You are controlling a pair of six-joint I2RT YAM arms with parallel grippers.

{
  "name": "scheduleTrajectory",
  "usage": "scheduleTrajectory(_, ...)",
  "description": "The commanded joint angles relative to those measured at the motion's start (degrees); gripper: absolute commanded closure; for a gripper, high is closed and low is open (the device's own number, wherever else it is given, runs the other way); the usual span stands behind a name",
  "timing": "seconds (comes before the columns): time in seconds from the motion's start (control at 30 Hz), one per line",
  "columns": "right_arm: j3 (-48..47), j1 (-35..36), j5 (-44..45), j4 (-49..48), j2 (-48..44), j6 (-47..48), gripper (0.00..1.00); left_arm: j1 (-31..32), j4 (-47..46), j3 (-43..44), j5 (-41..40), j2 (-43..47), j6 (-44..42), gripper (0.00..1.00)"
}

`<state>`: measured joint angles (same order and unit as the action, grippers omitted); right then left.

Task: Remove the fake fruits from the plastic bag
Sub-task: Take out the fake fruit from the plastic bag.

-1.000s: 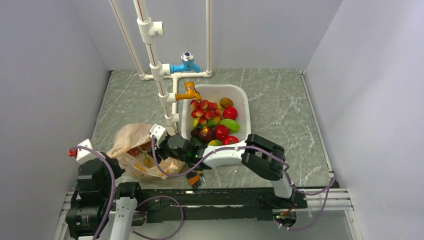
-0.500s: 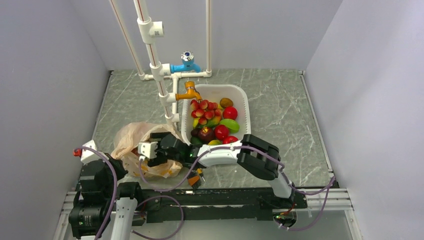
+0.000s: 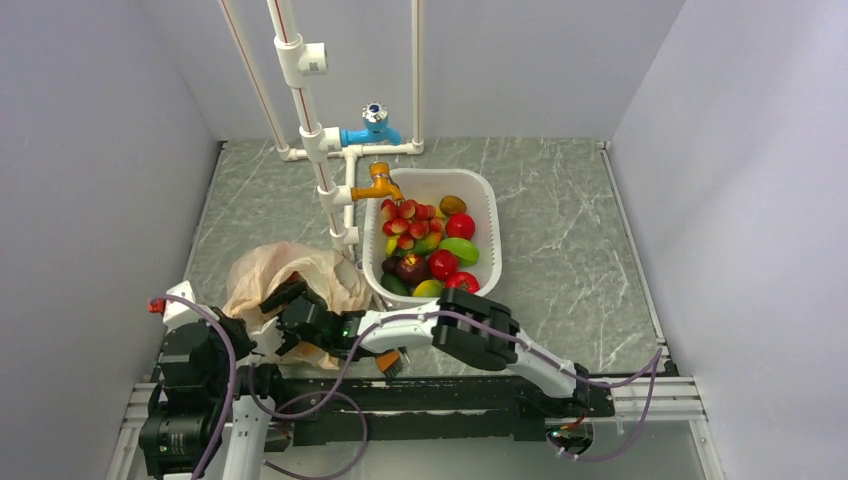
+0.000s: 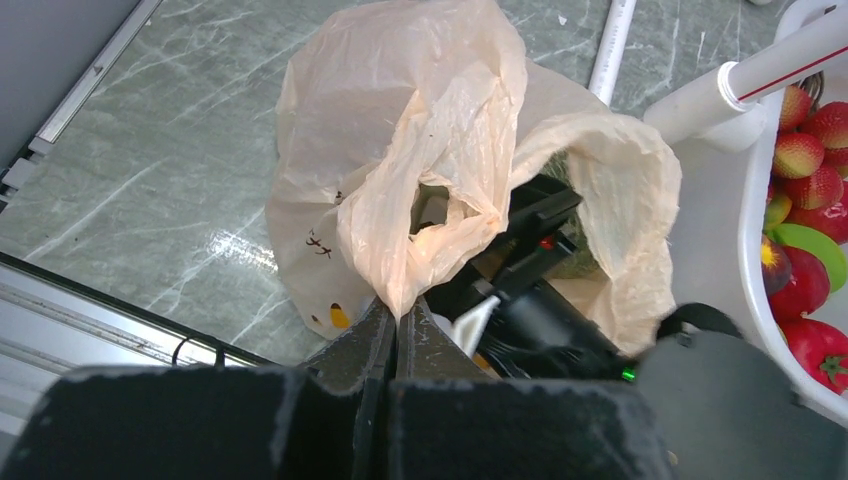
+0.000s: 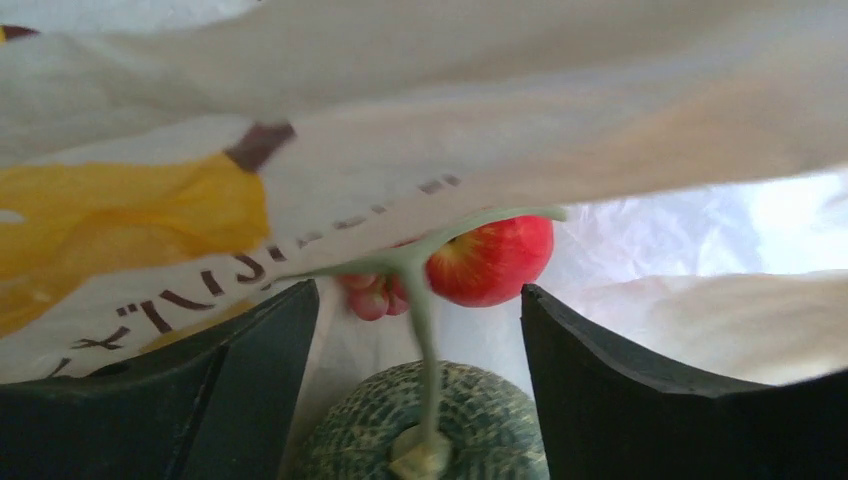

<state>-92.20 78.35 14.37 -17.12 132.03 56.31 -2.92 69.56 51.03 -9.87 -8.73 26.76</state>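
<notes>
1. bag (image 3: 292,282) lay crumpled on the table (image 3: 560,210), front left, just beside the basin (image 3: 489,215).
2. left gripper (image 4: 397,318) was closed tight on a fold of the bag's rim and held it up. the bag's mouth gaped open just past the fingertips.
3. right arm (image 3: 470,335) reached across from the right into that mouth. right gripper (image 5: 418,300) was inside the bag, still visible in the top view.
4. its fingers stood wide apart, with printed bag film draped close over them.
5. melon (image 5: 425,430) sat low between the two fingers, pale stem pointing up. could not tell whether either finger touched it.
6. red fruit (image 5: 495,260) lay deeper in the bag, behind the melon's stem.
7. grapes (image 5: 370,297) were just left of the red fruit, only a few showing, partly behind the stem.
8. all three fruits were inside the bag.
9. basin held other fruit (image 3: 443,262), red and green, under the orange tap (image 3: 378,183).
</notes>
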Motion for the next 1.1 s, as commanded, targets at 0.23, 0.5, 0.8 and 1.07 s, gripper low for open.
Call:
scheduleTrajectory(0.23,-0.2,-0.4,3.2,0.9,-0.2,-0.3,0.62,0.2,-2.3,-0.4,1.3,1.5,-0.5,1.00)
scheduleTrajectory(0.5,0.6,-0.8,1.9,3.9,-3.9,-9.5,1.00,0.1,-1.2,6.2,-1.4,-3.4,-3.2,1.00)
scheduleTrajectory(0.8,5.0,-2.5,-6.4,2.4,-12.2,-27.4,1.00,0.8,-2.1,9.0,-2.2,-5.0,-4.0,1.00)
scheduleTrajectory(1.07,12.8,-3.4,-18.5,1.0,-20.1,-35.5,1.00,0.9,-4.4,6.5,-2.0,-3.3,-3.3,1.00)
